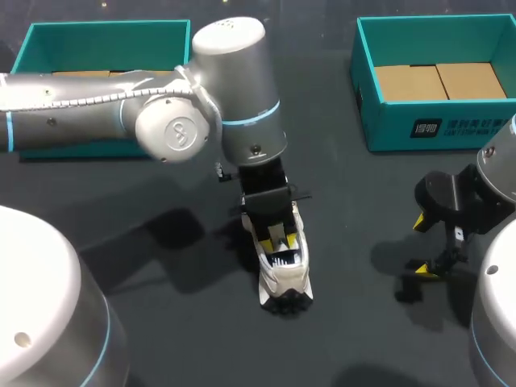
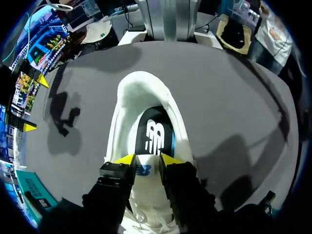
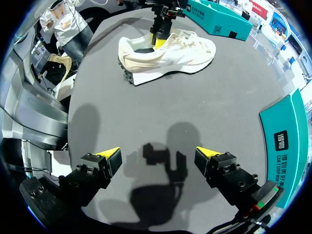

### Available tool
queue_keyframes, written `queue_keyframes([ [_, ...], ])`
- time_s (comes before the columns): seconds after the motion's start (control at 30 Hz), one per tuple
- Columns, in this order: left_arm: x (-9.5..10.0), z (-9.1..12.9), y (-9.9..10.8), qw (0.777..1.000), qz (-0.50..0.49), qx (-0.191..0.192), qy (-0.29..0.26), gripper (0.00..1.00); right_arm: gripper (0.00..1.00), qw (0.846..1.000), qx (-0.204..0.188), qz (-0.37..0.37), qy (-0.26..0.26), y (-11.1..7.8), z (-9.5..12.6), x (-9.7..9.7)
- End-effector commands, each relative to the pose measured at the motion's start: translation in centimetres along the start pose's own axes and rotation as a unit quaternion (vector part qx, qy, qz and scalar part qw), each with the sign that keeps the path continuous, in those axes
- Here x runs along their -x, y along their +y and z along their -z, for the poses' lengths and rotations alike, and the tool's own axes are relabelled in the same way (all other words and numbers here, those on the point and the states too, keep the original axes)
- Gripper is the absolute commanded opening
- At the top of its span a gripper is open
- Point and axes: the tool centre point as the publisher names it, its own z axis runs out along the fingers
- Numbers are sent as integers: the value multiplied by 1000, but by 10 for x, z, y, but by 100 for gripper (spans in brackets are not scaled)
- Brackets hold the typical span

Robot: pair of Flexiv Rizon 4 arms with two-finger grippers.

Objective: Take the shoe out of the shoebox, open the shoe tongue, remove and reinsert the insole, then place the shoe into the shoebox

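Pinching shoe tongue (image 2: pixel 144 169) between left jaws

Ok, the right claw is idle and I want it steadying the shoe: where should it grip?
Probably the heel collar, from behind the shoe: the left claw pinches the tongue, leaving that thin, upright rim free.

The left arm (image 1: pixel 81 113) stretches in from the upper left of the frame and bends at a bulky joint at top centre, its wrist pointing down at a slant. The left hand (image 1: pixel 276 240) at mid-frame has its yellow fingertips (image 2: pixel 125 160) pinched close on the shoe tongue (image 2: pixel 146 168). At the right edge, the right arm (image 1: pixel 501 173) holds the right hand (image 1: pixel 421 246) splayed wide above the worktop (image 1: pixel 161 242).
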Motion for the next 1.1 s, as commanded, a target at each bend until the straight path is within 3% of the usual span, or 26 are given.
queue_keyframes([
  [0.03, -9, 21, -21, 999, -9, 22, -22, 32, 100, 1000, 0, 0, -2, -1, 1, -2],
  [0.23, -5, 50, -41, 998, -13, 38, -39, 35, 100, 1000, 0, 0, -2, -1, 1, -2],
  [0.43, 1, 70, -54, 997, 69, 47, -5, 40, 100, 1000, 0, 0, -2, -1, 1, -2],
  [0.47, 2, 74, -57, 996, 81, 48, -6, 50, 100, 1000, 0, 0, -2, -1, 1, -2],
  [0.53, 2, 82, -64, 992, 125, 35, -6, 85, 100, 1000, 0, 0, -2, -1, 1, -2],
  [0.57, 2, 86, -67, 990, 139, 15, -8, 98, 100, 1000, 0, 0, -2, -1, 1, -2],
  [0.63, 2, 95, -72, 984, 178, -6, 5, 100, 100, 1000, 0, 0, -2, -1, 1, -2],
  [1.0, 2, 95, -72, 984, 178, -6, 5, 100, 100, 1000, 0, 0, -2, -1, 1, -2],
  [1.1, -4, 90, -80, 962, 273, -1, -9, 100, 100, 1000, 0, 0, -2, -1, 1, -2],
])
